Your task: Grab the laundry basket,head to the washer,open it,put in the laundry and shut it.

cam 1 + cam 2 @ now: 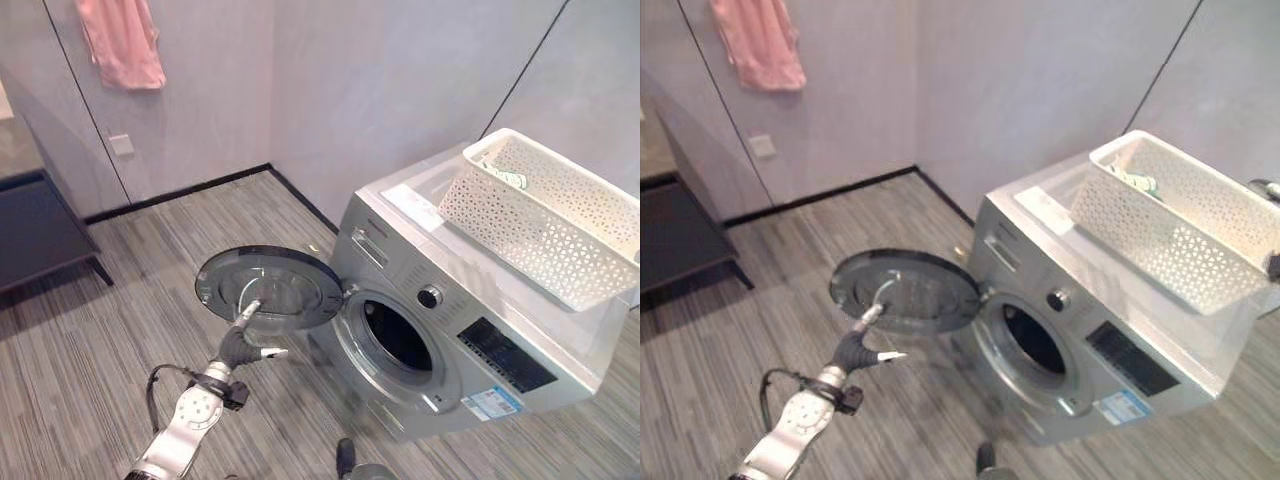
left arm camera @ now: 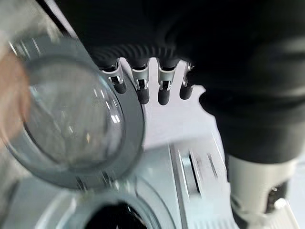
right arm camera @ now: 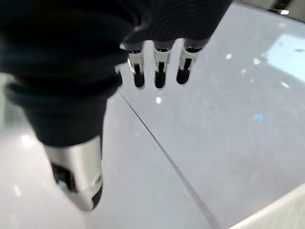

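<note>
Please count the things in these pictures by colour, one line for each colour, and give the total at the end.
White: 1, the perforated plastic laundry basket on top of the washer.
Silver-grey: 1, the front-loading washing machine, its round glass door swung open.
Pink: 1, the cloth hanging on the wall.
Dark: 1, the low cabinet by the wall.
Total: 4

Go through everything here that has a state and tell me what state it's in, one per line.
washer door: swung wide open
washer: drum opening exposed, dark inside
laundry basket: on top of the washer, sitting flat, some laundry inside
left hand: open, fingers straight, at the door's edge
right hand: open, fingers straight, holding nothing
pink cloth: hanging on the wall
</note>
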{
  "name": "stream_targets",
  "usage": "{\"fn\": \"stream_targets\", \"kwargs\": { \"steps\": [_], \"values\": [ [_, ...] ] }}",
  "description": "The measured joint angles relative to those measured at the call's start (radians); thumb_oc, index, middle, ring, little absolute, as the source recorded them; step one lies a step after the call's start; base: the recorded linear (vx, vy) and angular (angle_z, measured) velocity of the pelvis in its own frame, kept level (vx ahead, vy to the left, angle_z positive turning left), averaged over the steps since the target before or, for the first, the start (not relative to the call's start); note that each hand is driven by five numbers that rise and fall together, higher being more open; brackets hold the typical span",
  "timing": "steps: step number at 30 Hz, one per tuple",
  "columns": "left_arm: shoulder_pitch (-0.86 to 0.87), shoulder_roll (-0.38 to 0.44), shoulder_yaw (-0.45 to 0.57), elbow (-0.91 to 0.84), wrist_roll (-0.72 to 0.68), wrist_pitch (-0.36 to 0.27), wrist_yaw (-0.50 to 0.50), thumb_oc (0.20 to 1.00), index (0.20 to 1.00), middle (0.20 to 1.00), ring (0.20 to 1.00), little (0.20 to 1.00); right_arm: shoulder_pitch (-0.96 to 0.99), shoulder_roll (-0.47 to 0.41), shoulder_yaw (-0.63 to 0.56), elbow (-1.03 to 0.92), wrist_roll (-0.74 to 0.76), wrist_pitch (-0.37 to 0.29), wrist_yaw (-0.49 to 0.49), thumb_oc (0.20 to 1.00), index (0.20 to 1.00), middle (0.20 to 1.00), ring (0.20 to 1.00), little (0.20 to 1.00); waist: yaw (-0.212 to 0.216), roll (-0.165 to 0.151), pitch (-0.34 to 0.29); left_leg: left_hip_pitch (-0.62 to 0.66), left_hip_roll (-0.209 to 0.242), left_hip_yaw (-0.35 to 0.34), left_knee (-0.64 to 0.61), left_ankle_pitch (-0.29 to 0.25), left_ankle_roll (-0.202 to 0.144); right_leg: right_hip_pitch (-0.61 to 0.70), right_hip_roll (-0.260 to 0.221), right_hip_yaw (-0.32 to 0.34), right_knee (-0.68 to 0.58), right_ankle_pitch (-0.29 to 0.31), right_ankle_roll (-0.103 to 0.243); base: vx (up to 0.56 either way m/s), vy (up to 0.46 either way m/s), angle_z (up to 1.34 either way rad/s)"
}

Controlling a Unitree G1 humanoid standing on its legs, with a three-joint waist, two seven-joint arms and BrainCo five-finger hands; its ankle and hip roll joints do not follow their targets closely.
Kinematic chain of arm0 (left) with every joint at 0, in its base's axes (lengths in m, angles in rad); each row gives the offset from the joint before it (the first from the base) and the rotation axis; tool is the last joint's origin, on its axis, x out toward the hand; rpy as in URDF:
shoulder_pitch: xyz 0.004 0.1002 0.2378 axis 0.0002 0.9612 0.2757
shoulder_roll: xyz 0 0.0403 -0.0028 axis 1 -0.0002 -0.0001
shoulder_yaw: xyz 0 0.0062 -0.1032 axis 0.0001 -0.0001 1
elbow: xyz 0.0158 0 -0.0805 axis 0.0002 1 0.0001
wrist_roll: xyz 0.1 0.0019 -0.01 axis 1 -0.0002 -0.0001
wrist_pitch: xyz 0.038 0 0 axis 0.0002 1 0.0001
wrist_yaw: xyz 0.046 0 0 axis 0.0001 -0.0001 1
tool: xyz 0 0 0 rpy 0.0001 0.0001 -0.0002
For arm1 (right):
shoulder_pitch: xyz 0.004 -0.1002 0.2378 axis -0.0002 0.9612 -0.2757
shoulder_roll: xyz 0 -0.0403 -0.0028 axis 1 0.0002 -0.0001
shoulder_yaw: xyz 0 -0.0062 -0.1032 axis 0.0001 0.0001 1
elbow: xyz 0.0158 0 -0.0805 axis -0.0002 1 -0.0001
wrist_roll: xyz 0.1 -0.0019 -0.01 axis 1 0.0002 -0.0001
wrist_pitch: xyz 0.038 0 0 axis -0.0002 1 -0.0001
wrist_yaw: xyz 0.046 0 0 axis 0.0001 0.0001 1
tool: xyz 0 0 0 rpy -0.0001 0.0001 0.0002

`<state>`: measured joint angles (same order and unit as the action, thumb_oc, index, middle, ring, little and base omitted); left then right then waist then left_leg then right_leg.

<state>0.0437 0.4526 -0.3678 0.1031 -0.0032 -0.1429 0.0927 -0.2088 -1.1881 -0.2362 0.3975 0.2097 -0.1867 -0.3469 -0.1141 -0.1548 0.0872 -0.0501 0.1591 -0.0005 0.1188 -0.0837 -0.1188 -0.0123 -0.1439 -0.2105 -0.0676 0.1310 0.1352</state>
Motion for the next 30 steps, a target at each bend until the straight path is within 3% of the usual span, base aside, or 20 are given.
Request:
{"fn": "stream_targets", "kwargs": {
  "steps": [1, 3, 4, 6, 8, 13, 15, 16, 19, 24, 27, 28, 29, 30],
  "values": [
    [-0.03, -0.025, -0.007, -0.007, -0.008, -0.001, -0.005, 1.0, 1.0, 1.0, 1.0, 1.0, -0.033, -0.058, 0.011, 0.042, -0.033, 0.04, 0.006, 1.0, 1.0, 1.0, 1.0, 1.0, -0.023, 0.017, 0.003, 0.001, 0.061, 0.052, -0.027, 0.031, 0.045, 0.017, 0.023, -0.055, -0.01, -0.011, -0.022, 0.06, -0.221, 0.89],
    [-0.044, -0.019, -0.008, -0.028, -0.03, 0.0, -0.021, 1.0, 1.0, 1.0, 1.0, 1.0, -0.3, -0.148, 0.229, 0.157, -0.114, 0.093, 0.024, 1.0, 1.0, 1.0, 1.0, 1.0, 0.004, 0.052, 0.013, 0.035, 0.1, 0.105, -0.072, 0.071, -0.011, 0.012, 0.05, -0.042, -0.02, -0.002, -0.036, 0.07, -0.138, 0.05],
    [-0.041, -0.014, -0.001, -0.037, -0.036, -0.001, -0.027, 1.0, 1.0, 1.0, 1.0, 1.0, -0.487, -0.155, 0.384, 0.222, -0.155, 0.11, 0.041, 1.0, 1.0, 1.0, 1.0, 1.0, -0.004, 0.067, 0.01, 0.043, 0.106, 0.111, -0.086, 0.077, -0.024, 0.013, 0.056, -0.04, -0.02, -0.002, -0.035, 0.06, -0.071, -0.27],
    [-0.043, 0.012, 0.006, -0.045, -0.036, -0.002, -0.038, 1.0, 1.0, 1.0, 1.0, 1.0, -0.839, -0.122, 0.722, 0.362, -0.199, 0.133, 0.074, 1.0, 1.0, 1.0, 1.0, 1.0, 0.006, 0.081, 0.004, 0.075, 0.111, 0.136, -0.117, 0.088, -0.043, 0.014, 0.064, -0.016, -0.02, -0.004, -0.034, 0.03, -0.069, -0.29],
    [-0.047, 0.036, 0.016, -0.05, -0.036, -0.002, -0.05, 1.0, 1.0, 1.0, 1.0, 1.0, -1.074, -0.061, 0.929, 0.5, -0.228, 0.146, 0.11, 1.0, 1.0, 1.0, 1.0, 1.0, 0.018, 0.082, 0.003, 0.083, 0.113, 0.151, -0.123, 0.091, -0.047, 0.013, 0.069, 0.006, -0.028, -0.005, -0.032, 0.01, -0.038, -0.21],
    [0.009, 0.061, 0.085, -0.064, -0.039, -0.005, -0.082, 1.0, 1.0, 1.0, 1.0, 1.0, -1.176, 0.078, 0.97, 0.839, -0.226, 0.151, 0.214, 1.0, 1.0, 1.0, 1.0, 1.0, 0.09, 0.068, -0.007, 0.079, 0.118, 0.141, -0.127, 0.098, -0.057, 0.011, 0.073, 0.001, -0.025, -0.006, -0.036, 0.03, -0.069, 0.03],
    [0.019, 0.069, 0.092, -0.064, -0.039, -0.005, -0.095, 1.0, 1.0, 1.0, 1.0, 1.0, -1.167, 0.11, 0.991, 0.92, -0.236, 0.16, 0.262, 1.0, 1.0, 1.0, 1.0, 1.0, 0.095, 0.072, -0.007, 0.074, 0.117, 0.127, -0.13, 0.099, -0.057, 0.011, 0.073, -0.01, -0.028, -0.005, -0.037, 0.04, -0.054, 0.21],
    [0.038, 0.067, 0.091, -0.064, -0.039, -0.005, -0.102, 1.0, 1.0, 1.0, 1.0, 1.0, -1.157, 0.115, 1.005, 0.922, -0.263, 0.163, 0.3, 1.0, 1.0, 1.0, 1.0, 1.0, 0.103, 0.091, -0.009, 0.065, 0.115, 0.111, -0.141, 0.112, -0.057, 0.008, 0.072, -0.027, -0.021, -0.006, -0.039, 0.09, -0.102, 0.28],
    [0.056, 0.065, 0.091, -0.067, -0.039, -0.005, -0.114, 1.0, 1.0, 1.0, 1.0, 1.0, -1.13, 0.123, 1.007, 0.923, -0.306, 0.161, 0.342, 1.0, 1.0, 1.0, 1.0, 1.0, 0.113, 0.106, -0.014, 0.064, 0.121, 0.101, -0.141, 0.116, -0.062, 0.013, 0.082, -0.035, -0.02, -0.009, -0.043, 0.07, -0.099, 0.12],
    [0.114, 0.062, 0.146, -0.083, -0.05, -0.003, -0.125, 1.0, 1.0, 1.0, 1.0, 1.0, -1.03, 0.13, 1.029, 0.902, -0.376, 0.161, 0.407, 1.0, 1.0, 1.0, 1.0, 1.0, 0.121, 0.092, -0.024, 0.068, 0.15, 0.095, -0.116, 0.119, -0.065, 0.026, 0.112, -0.029, -0.02, -0.023, -0.062, 0.05, -0.085, -0.03],
    [0.112, 0.057, 0.14, -0.082, -0.069, 0.0, -0.129, 1.0, 1.0, 1.0, 1.0, 1.0, -1.027, 0.124, 1.034, 0.901, -0.382, 0.165, 0.415, 1.0, 1.0, 1.0, 1.0, 1.0, 0.127, 0.11, -0.028, 0.063, 0.171, 0.09, -0.11, 0.133, -0.077, 0.017, 0.151, -0.048, -0.01, -0.034, -0.079, 0.02, -0.367, 0.03],
    [0.048, 0.072, 0.103, -0.052, -0.073, 0.003, -0.126, 1.0, 1.0, 1.0, 1.0, 1.0, -0.956, 0.068, 1.029, 0.833, -0.382, 0.172, 0.398, 1.0, 1.0, 1.0, 1.0, 1.0, 0.133, 0.091, 0.009, -0.056, 0.18, 0.051, 0.074, 0.123, -0.093, -0.041, 0.138, -0.108, 0.142, -0.124, -0.16, 0.1, 0.074, 0.56],
    [-0.013, 0.106, 0.113, -0.019, -0.073, 0.006, -0.14, 1.0, 1.0, 1.0, 1.0, 1.0, -0.899, 0.083, 0.97, 0.859, -0.386, 0.16, 0.405, 1.0, 1.0, 1.0, 1.0, 1.0, 0.121, 0.016, 0.036, -0.189, 0.144, 0.04, 0.248, 0.115, -0.06, -0.076, 0.094, -0.123, 0.215, -0.17, -0.158, 0.12, 0.04, 0.61],
    [0.009, 0.099, 0.123, -0.007, -0.074, 0.02, -0.139, 1.0, 1.0, 1.0, 1.0, 1.0, -0.901, 0.122, 0.997, 0.885, -0.389, 0.166, 0.417, 1.0, 1.0, 1.0, 1.0, 1.0, 0.12, -0.004, 0.03, -0.189, 0.114, 0.041, 0.151, 0.085, -0.024, -0.055, 0.084, -0.126, 0.185, -0.159, -0.138, 0.11, 0.025, 0.17]
  ]
}}
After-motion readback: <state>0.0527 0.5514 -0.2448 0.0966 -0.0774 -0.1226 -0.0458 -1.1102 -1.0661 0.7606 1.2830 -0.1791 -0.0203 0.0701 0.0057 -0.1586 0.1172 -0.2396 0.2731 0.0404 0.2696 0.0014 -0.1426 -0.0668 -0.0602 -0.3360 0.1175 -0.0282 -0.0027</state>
